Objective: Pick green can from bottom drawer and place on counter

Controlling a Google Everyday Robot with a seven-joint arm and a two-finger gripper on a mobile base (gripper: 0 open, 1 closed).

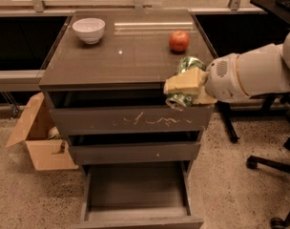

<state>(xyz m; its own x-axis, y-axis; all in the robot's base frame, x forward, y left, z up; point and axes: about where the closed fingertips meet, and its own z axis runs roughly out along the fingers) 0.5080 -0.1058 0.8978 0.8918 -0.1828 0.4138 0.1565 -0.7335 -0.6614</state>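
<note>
My gripper reaches in from the right on a white arm and is shut on the green can. The can is held tilted at the counter's front right edge, its top end over the counter and its lower silver end hanging in front of the top drawer. The bottom drawer is pulled open below, and its bare floor holds nothing.
A white bowl sits at the counter's back left and a red apple at the back right, just behind the can. The top drawer front has white scratches. A cardboard box stands on the floor at left; office chair legs at right.
</note>
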